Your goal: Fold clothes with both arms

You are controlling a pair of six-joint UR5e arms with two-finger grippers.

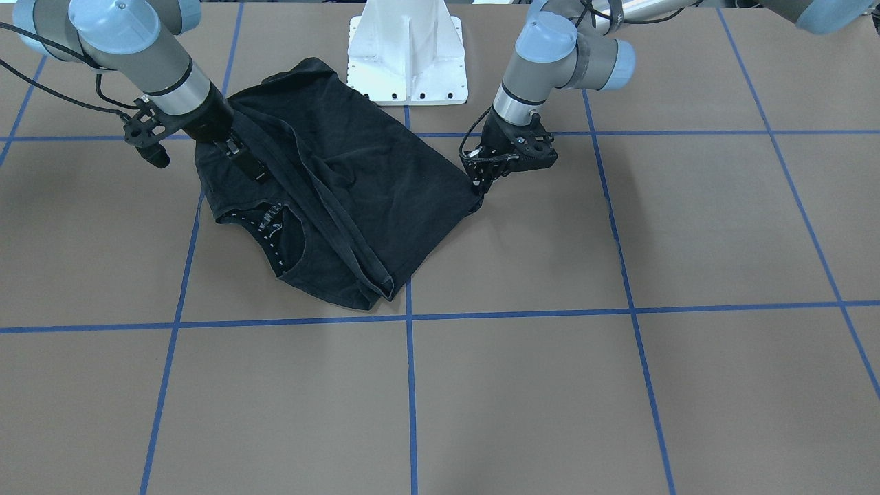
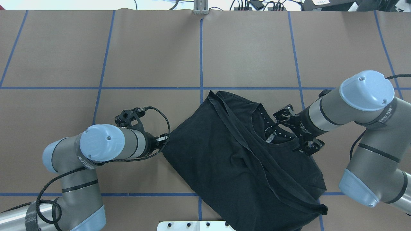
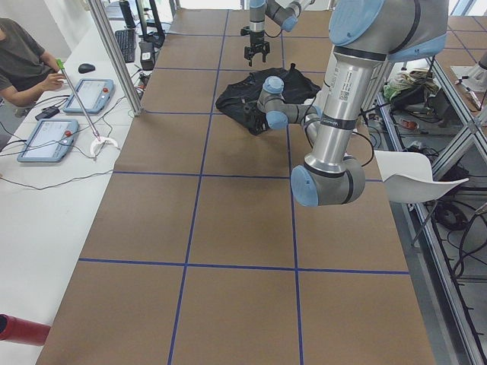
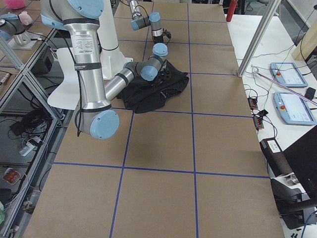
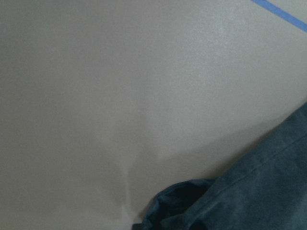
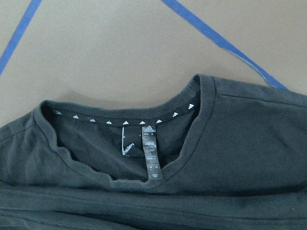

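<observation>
The left end effector (image 2: 165,139) is closed on a corner of the black T-shirt (image 2: 224,166), which is spread on the table (image 2: 144,57) rightward from it. The right end effector (image 1: 246,159) is held above the shoulder beside the neckband (image 6: 124,120); it is wide open.

The brown, blue-taped worktop (image 2: 154,48) is seen steeply from above in two opposed views, one from behind the robot, one facing its white bolted pedestal (image 1: 407,55). It is viewed lengthwise from each end by the side cameras. The crumpled black cotton T-shirt (image 2: 237,160), shared by all four, is framed closely by the right wrist camera only.
</observation>
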